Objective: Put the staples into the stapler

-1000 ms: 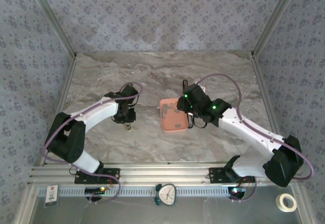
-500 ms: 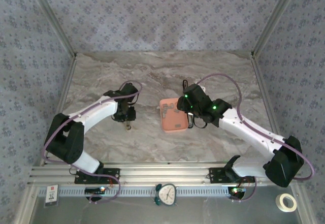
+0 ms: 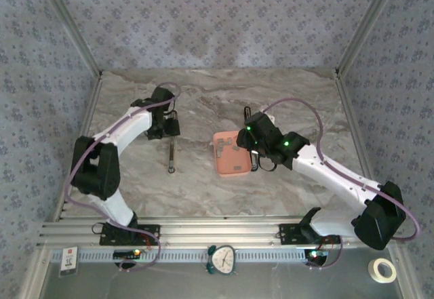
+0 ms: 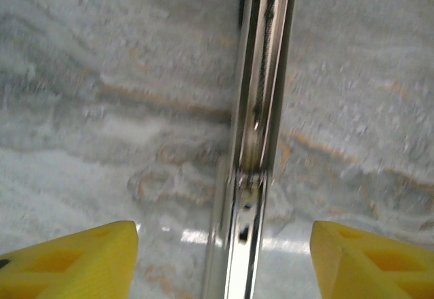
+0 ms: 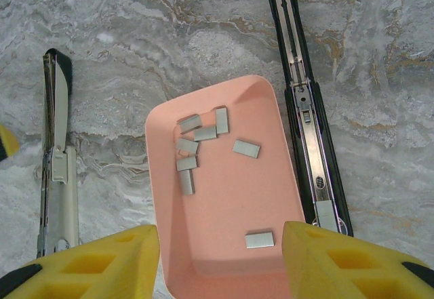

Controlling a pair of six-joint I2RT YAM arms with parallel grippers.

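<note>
**Two opened staplers flank a tray of eight staples**

One marbled desk (image 3: pixel 203 102) carries two arms, two staplers, one tray and eight staples. The left pincer (image 4: pixel 220 262) stands wide above the left stapler (image 3: pixel 171 155). Its yellow fingers sit either side of the shiny rail and clear of it. The right pincer (image 5: pixel 220 265) hovers over the salmon-pink tray (image 5: pixel 271 190), fingers well apart and holding nothing. The second stapler (image 5: pixel 306 109), black with a bare metal channel, lies just beside the tray on its other flank.

Since a second ago the left pincer has drawn back toward the far wall. Its stapler was then mostly hidden beneath it and now lies stretched out in plain sight. The right arm has not moved.

The staples (image 5: pixel 205 133) are short grey metal strips lying flat on the tray floor. Six are bunched near one end, a seventh lies close by, and the eighth lies alone toward the other end.
</note>
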